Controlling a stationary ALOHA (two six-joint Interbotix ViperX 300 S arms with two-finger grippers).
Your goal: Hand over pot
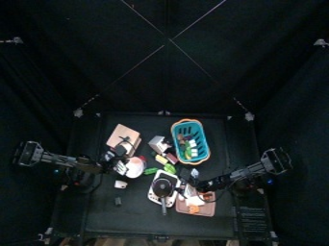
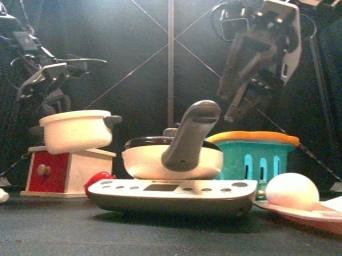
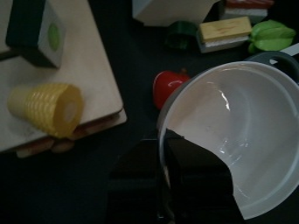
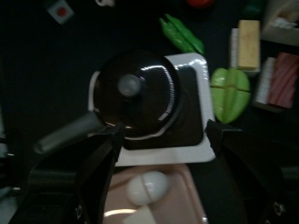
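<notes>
The white pot (image 3: 233, 122) has a small side handle, and my left gripper (image 3: 163, 147) is shut on its rim. In the front view the pot (image 2: 76, 128) hangs at the left, just above a red and wood box (image 2: 60, 168). In the top view the left gripper (image 1: 119, 165) is at the table's left with the pot (image 1: 134, 169) beside it. My right gripper (image 4: 162, 131) is open and empty above a black lidded pan (image 4: 138, 86) that stands on a white stove block (image 4: 197, 105). In the top view the right gripper (image 1: 193, 181) is at the front right.
A wooden box (image 3: 82, 70) with a corn cob (image 3: 47, 107) and a red vegetable (image 3: 172, 85) lie beside the pot. A teal basket (image 2: 257, 152) stands at the right. An egg (image 2: 291, 188) lies on a pink plate (image 4: 122, 197). Green vegetables (image 4: 230, 92) lie beside the stove.
</notes>
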